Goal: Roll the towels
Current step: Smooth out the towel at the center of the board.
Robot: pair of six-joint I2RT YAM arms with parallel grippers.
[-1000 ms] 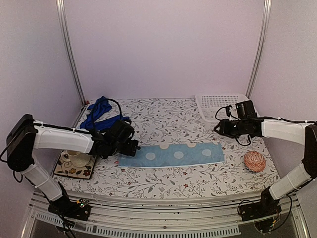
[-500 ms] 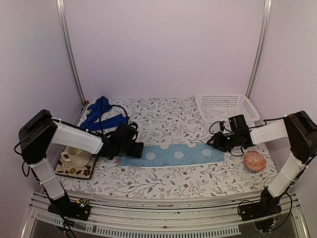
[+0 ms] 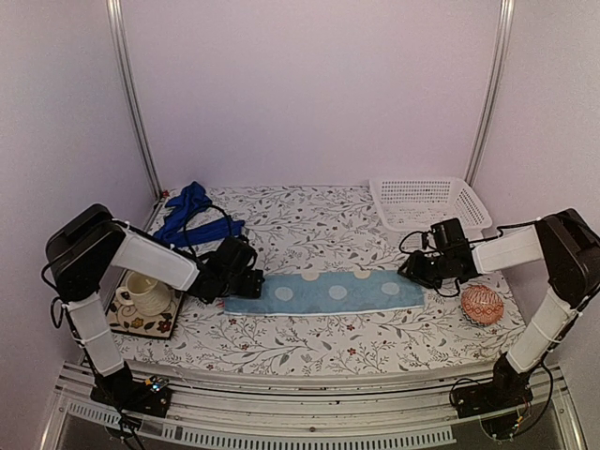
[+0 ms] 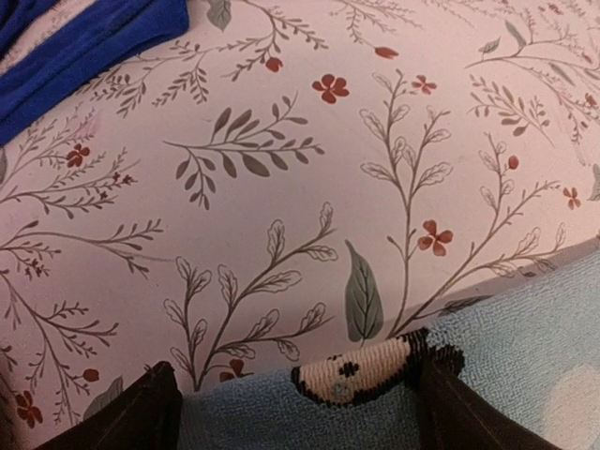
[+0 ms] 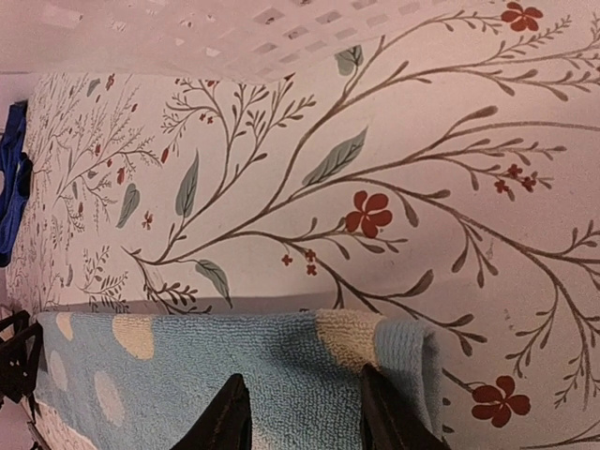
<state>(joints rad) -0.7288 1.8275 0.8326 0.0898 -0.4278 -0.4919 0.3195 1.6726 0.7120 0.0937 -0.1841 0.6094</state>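
No words, labels, brands or numbers can be read anywhere in these views.

So the left arm (image 3: 150, 261) is folded hard at the elbow and reaching in low. The left gripper (image 3: 246, 282) is tips-down with jaws spread wide, one finger (image 4: 141, 417) at each edge of its wrist view. The right arm (image 3: 506, 248) stretches out flatter, and the right gripper (image 3: 413, 272) is also low, jaws only partway apart.

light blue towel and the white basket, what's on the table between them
Only bare flowered tablecloth lies between the light blue towel and the white basket. The right wrist view shows that stretch plainly.
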